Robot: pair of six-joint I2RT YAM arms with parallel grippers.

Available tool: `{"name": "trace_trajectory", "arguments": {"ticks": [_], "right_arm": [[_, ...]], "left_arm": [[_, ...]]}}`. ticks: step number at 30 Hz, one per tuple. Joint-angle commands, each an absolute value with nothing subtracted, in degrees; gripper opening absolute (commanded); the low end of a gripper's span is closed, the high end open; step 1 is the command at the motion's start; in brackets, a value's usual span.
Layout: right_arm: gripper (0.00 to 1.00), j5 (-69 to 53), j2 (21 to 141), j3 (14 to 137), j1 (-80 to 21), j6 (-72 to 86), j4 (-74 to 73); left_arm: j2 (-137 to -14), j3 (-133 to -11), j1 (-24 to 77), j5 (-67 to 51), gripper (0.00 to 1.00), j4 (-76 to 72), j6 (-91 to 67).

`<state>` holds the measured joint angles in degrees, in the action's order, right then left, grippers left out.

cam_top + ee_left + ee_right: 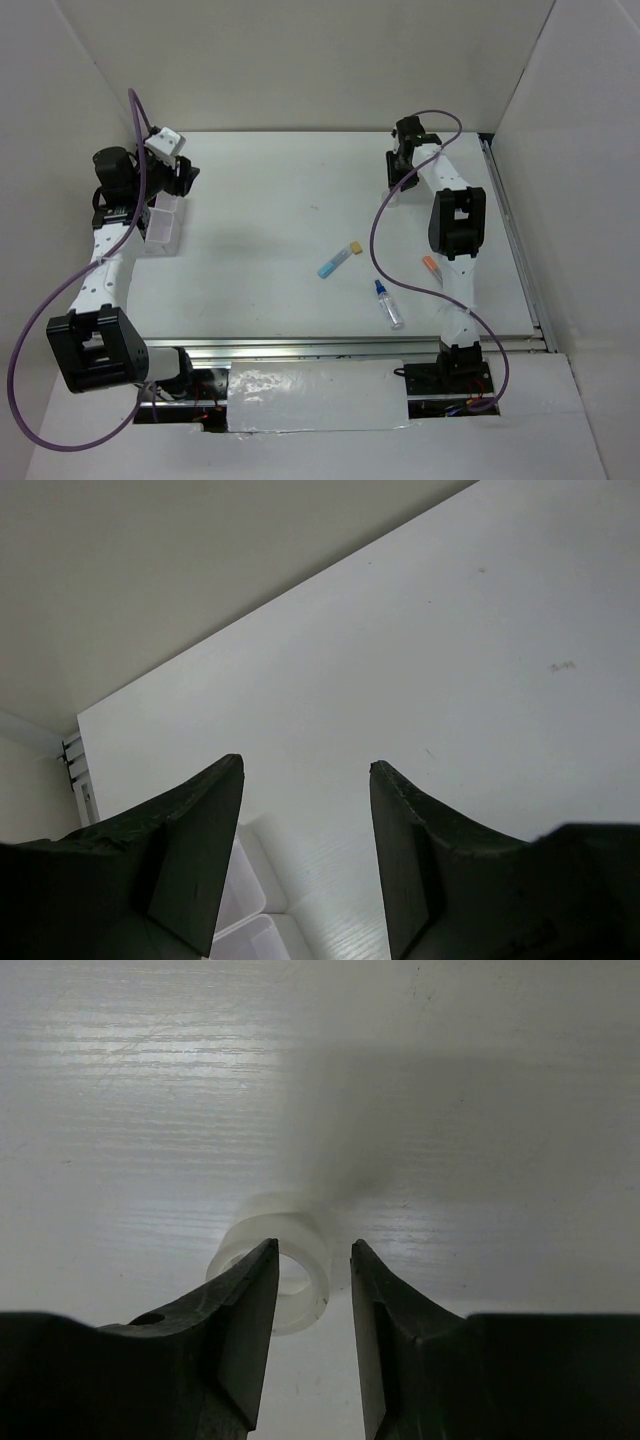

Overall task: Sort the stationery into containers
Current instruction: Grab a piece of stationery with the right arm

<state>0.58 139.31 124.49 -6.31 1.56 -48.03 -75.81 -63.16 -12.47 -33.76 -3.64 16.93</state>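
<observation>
Right claw at tape ring

A translucent white plastic organizer box sits at the surface's left edge. Near the middle, each apart, lie a light-blue marker with a yellow cap, a clear blue-capped bottle and an orange-capped tube. A clear tape ring rests on the surface.

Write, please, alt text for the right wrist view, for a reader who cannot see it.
The right gripper, jaws slightly apart, hangs low over a clear tape ring lying on the white table. Its two black fingers frame only the right side of the ring, one covering part of it; whether they touch it is unclear.
</observation>
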Motion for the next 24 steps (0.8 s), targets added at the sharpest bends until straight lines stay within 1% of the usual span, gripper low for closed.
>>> {"name": "trace_trajectory", "arguments": {"ticks": [1,4,9,11,14,15,17,18,21,22,23,24], "right_arm": [[0.44,1.4,139.3,122.7,-6.8,0.6,-50.5],[0.47,0.5,138.6,121.8,-6.7,0.6,-50.7],[0.42,-1.3,136.7,119.4,-6.7,0.6,-49.8],[0.38,-1.9,136.2,118.8,-6.5,0.6,-49.7],[0.29,-2.4,136.4,118.7,-6.4,0.6,-49.7],[0.19,-2.5,136.4,118.7,-6.3,0.6,-49.7],[0.09,-3.6,135.6,118.7,-6.2,0.8,-49.9],[0.01,-4.5,135.0,118.5,-6.2,0.9,-50.3],[0.0,-12.0,130.0,115.5,-6.5,2.7,-49.8],[0.0,-15.2,128.2,111.4,-6.6,3.4,-48.9],[0.0,-22.2,125.8,109.1,-6.8,4.2,-47.6],[0.0,-25.6,121.7,106.4,-8.0,4.7,-45.5]], "left_arm": [[-73.0,-62.5,-11.9,-33.8,0.65,-4.7,18.9],[-72.4,-62.0,-11.5,-33.5,0.66,-4.7,19.1],[-72.2,-61.8,-11.0,-33.3,0.65,-4.7,18.9],[-72.1,-61.6,-10.8,-33.3,0.66,-4.7,19.1],[-72.0,-61.5,-10.7,-33.3,0.66,-4.7,19.2],[-71.9,-61.5,-10.6,-33.5,0.66,-4.7,19.0],[-71.7,-61.6,-10.5,-33.9,0.66,-4.6,18.5],[-71.6,-61.8,-10.5,-34.3,0.65,-4.0,18.5],[-71.2,-62.8,-10.0,-37.3,0.65,-2.2,16.2],[-71.0,-63.1,-9.6,-38.7,0.65,-1.6,15.2],[-70.8,-63.5,-9.2,-40.7,0.65,-0.7,14.1],[-70.1,-63.6,-7.5,-45.5,0.65,1.8,14.5]]}}
